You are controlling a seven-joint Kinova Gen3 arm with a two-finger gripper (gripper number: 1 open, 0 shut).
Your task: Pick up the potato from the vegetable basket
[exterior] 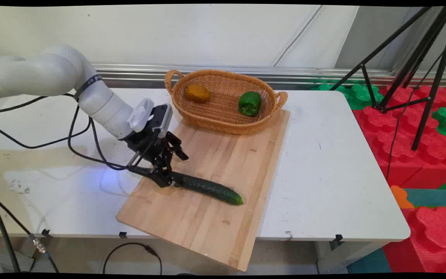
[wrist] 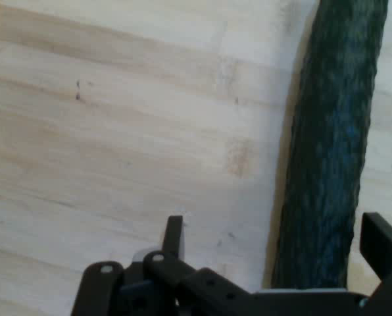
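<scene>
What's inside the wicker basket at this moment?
The wicker basket holds two things: an orange-brown vegetable toward its left end and a green bell pepper toward its right, lying apart. The near wall hides a strip of the basket's floor, so anything low there cannot be seen.

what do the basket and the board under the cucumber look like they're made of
The basket looks like woven wicker or rattan, matte tan: its wall shows a tight weave, with looped handles. The board looks like pale wood, smooth and unvarnished or lightly finished: the hand view shows glued strips with grain lines and small knots. The cucumber on it has dark bumpy skin; real or plastic, I cannot tell.
</scene>
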